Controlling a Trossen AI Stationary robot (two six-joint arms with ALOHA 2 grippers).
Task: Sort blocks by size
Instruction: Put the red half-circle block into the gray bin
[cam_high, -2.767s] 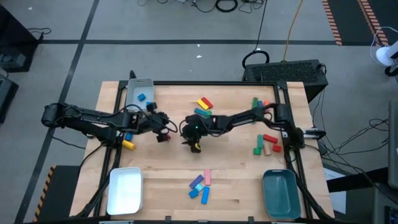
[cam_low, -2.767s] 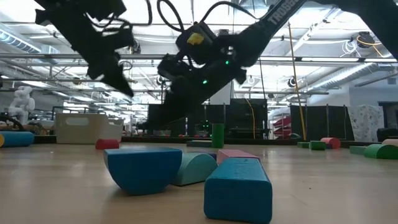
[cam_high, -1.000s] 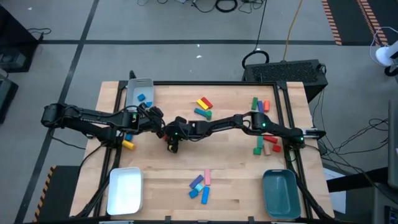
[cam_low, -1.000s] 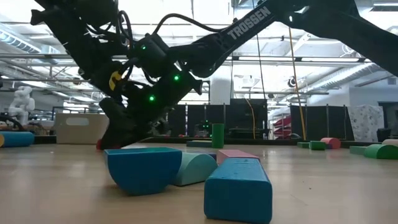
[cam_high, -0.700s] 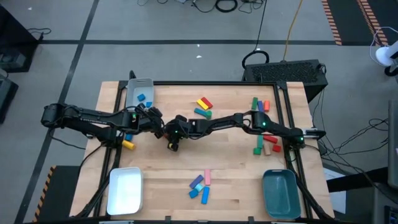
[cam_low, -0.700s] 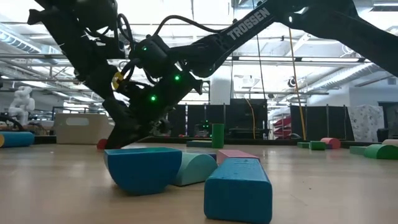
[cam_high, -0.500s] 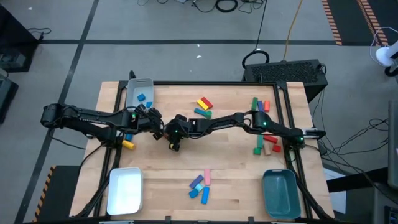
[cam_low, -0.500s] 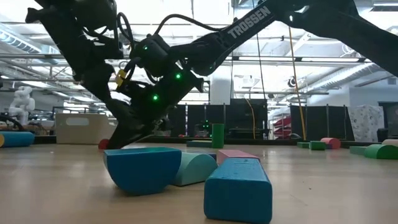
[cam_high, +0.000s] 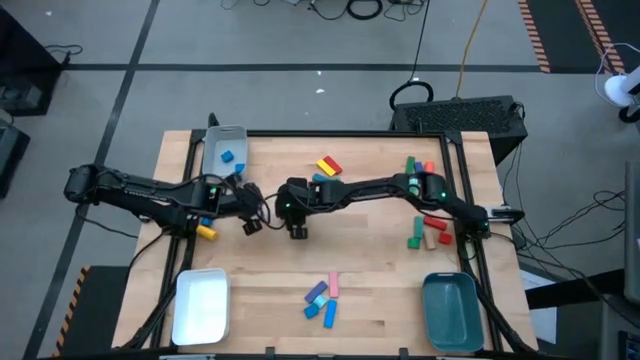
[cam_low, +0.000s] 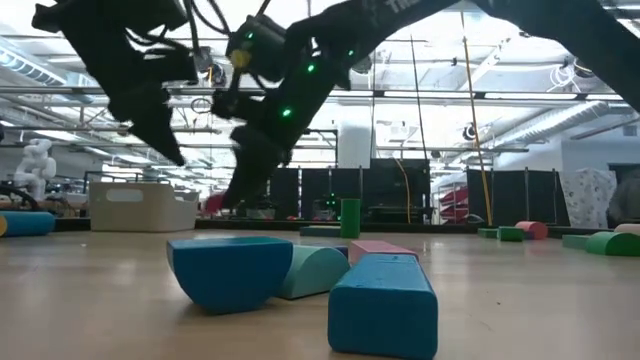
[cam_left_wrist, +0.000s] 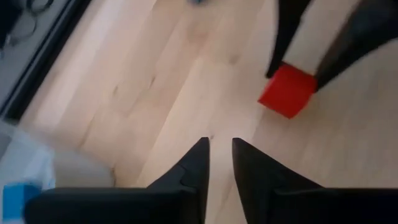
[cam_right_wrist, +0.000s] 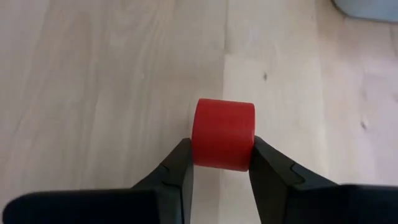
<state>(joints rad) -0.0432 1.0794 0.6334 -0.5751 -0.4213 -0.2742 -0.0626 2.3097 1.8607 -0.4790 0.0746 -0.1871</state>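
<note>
Wooden table (cam_high: 380, 270) first: your right gripper (cam_right_wrist: 219, 163) has lifted off it since a moment ago, fingers clamped on the red block (cam_right_wrist: 222, 134), near centre toward nine o'clock. Your left gripper (cam_left_wrist: 219, 149), fingers nearly together, has backed away empty. Pick made; tray placement remains.

A pale wooden table (cam_high: 370, 270) carries three rectangular trays: a grey one (cam_high: 213, 143) at the far left corner, white (cam_high: 201, 304) at the near left, teal (cam_high: 451, 310) at the near right. Small coloured blocks (cam_high: 323, 298) lie scattered near the front edge, the far middle and the right side.
</note>
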